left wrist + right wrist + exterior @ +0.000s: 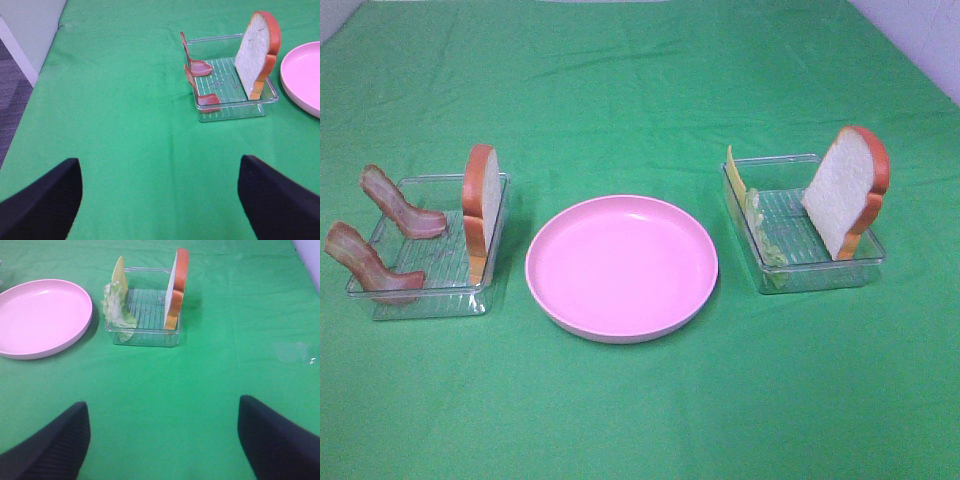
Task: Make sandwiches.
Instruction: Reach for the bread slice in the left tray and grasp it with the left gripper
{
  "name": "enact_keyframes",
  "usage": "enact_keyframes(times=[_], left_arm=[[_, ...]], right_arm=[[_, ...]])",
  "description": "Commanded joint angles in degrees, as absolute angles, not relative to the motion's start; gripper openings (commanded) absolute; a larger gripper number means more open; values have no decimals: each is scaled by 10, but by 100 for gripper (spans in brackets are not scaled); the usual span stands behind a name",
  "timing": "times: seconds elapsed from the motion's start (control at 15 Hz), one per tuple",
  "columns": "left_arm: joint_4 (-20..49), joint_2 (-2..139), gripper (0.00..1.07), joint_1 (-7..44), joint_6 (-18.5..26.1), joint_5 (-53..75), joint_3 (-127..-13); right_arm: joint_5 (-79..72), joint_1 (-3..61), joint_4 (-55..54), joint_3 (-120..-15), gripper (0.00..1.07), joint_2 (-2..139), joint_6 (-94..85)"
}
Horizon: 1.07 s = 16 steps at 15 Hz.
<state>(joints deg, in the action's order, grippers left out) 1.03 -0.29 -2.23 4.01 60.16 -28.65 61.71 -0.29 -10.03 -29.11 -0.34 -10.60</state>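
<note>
No stacked sandwich shows; its parts stand apart in two clear trays. The left tray (420,295) holds two bacon strips (400,205) and an upright bread slice (481,205). The right tray (820,275) holds a cheese slice (735,172), lettuce (767,235) and a leaning bread slice (847,190). My left gripper (157,165) is open and empty, well short of the bacon (197,67) and bread (257,52). My right gripper (161,402) is open and empty, short of the lettuce (117,307), cheese (119,272) and bread (176,290). Neither gripper shows in the exterior view.
A round pink plate (620,265) lies empty between the two trays on the green cloth (640,90). The table's left edge and the floor show in the left wrist view (20,75).
</note>
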Motion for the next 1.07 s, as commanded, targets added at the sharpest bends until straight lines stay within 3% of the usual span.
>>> enact_keyframes(times=[0.07,1.07], left_arm=[[14,-14,81,-20,42,599,-286],[14,-14,81,-20,42,599,-286]], right_arm=[[612,-6,-100,-290,77,-7,-102],[612,-6,-100,-290,77,-7,-102]])
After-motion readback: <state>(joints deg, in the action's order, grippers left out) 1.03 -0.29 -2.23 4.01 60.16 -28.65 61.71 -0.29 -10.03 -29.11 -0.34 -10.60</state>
